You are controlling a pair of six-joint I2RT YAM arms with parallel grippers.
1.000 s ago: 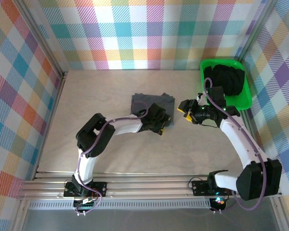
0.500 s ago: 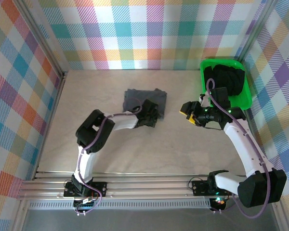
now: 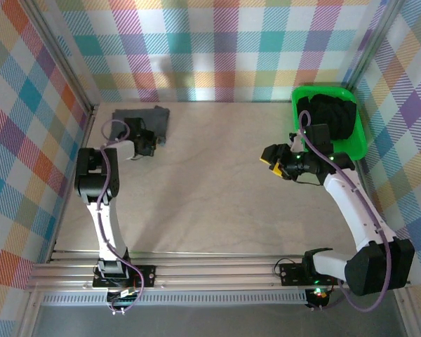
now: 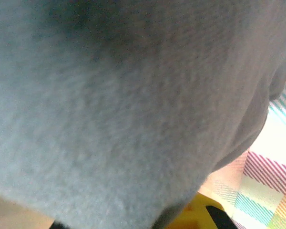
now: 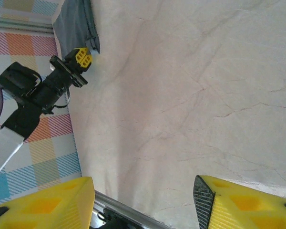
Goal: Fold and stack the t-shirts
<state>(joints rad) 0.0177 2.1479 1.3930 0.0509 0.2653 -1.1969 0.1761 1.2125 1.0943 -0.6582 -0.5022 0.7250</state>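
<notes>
The left gripper was seen with its yellow pads pressed close together on the hem of the grey t-shirt, which was lying folded in the far left corner of the table. Grey cloth was draped right across the left wrist camera. The left arm was stretched up the left side, its wrist bent towards that corner. The right gripper was held partly open, nothing between its fingers, above bare tabletop beside the green bin, where the black t-shirts were piled.
</notes>
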